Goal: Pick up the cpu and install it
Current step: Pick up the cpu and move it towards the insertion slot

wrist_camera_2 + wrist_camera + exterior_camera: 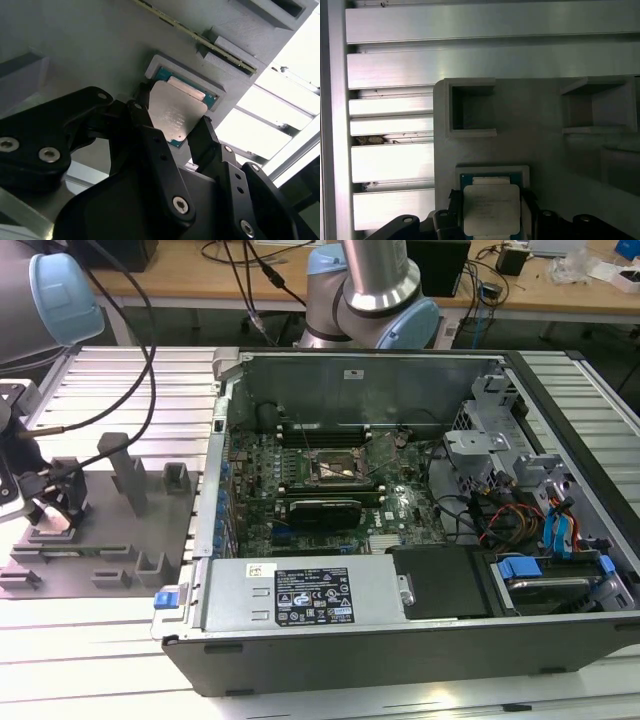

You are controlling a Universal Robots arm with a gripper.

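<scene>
The cpu [172, 112] is a small silvery square with a green rim, lying in a shallow pocket of the grey tray [75, 45]. My gripper [174, 122] straddles it, one black finger against each of two opposite sides, so it is shut on the cpu. The first wrist view shows the cpu [491, 207] level in its pocket between the fingers of the gripper [490, 200]. In the exterior view the gripper [55, 508] hangs low over the tray [110, 540] at the exterior view's left. The dark socket frame [335, 468] sits on the motherboard inside the open computer case [400, 630].
Upright grey blocks [128, 472] and open compartments [470, 110] rise from the tray near the gripper. The tray rests on a ribbed aluminium table [120, 380]. Cables and drive bays [540, 520] crowd the case's right side. A black card [320, 508] lies below the socket.
</scene>
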